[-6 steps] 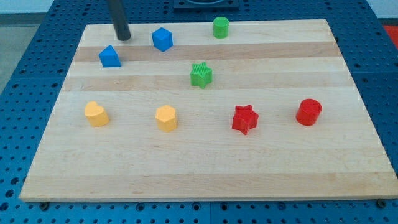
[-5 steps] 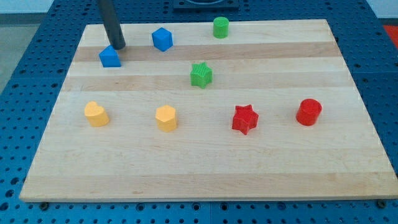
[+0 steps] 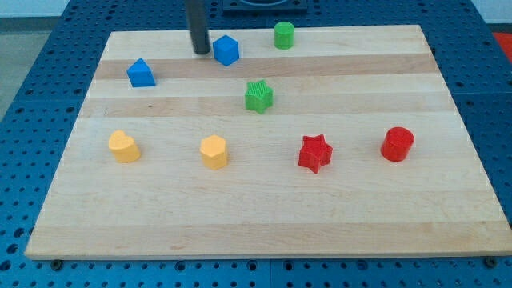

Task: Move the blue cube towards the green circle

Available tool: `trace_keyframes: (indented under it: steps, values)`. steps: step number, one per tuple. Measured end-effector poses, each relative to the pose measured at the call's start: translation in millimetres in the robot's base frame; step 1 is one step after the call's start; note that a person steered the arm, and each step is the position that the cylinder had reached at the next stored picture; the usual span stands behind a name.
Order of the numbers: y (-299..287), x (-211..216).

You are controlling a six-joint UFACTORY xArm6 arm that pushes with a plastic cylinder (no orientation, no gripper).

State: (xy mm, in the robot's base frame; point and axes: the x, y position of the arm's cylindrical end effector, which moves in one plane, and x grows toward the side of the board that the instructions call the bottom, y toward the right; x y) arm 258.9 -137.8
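Observation:
The blue cube point(image 3: 226, 50) sits near the board's top edge, left of the green circle point(image 3: 284, 35), a short green cylinder. My tip point(image 3: 201, 51) stands just left of the blue cube, close to its left face; I cannot tell whether it touches. The rod rises out of the view's top.
A second blue block point(image 3: 141, 73) with a peaked top lies at the upper left. A green star point(image 3: 258, 96) is below the cube. Two yellow blocks point(image 3: 123, 146) point(image 3: 214, 151), a red star point(image 3: 314, 153) and a red cylinder point(image 3: 397, 144) line the lower row on the wooden board point(image 3: 448, 208).
My tip moved right from beside the peaked blue block to the blue cube's left side. The blue cube shifted right, closer to the green circle.

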Motion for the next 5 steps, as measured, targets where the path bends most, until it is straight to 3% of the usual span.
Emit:
trace_keyframes:
  steps: [1,2,5]
  values:
    - [-17.0,36.9]
    - [-8.7,40.5]
    - [77.2,-13.8]
